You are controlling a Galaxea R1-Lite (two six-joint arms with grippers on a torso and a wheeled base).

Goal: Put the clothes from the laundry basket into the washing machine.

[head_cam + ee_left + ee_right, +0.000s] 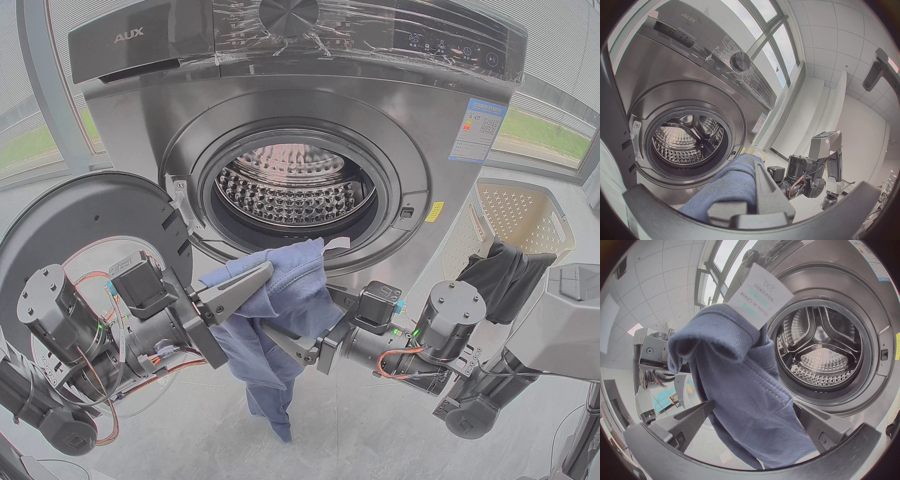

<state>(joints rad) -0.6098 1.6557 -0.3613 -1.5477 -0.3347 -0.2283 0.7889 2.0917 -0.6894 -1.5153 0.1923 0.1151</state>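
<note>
Head view finds us mid-load: our left gripper (265, 272) is clamped on the blue shirt (294, 294) at the lower rim of the washer (400, 187), our right gripper (294, 315) spread apart beneath it, so next we should push the shirt inside.

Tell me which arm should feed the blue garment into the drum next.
Right. The left gripper pinches the blue garment near its top, just below the open drum. The right gripper sits lower, its jaws standing open around the hanging cloth, so it likely only needs to close on it.
</note>
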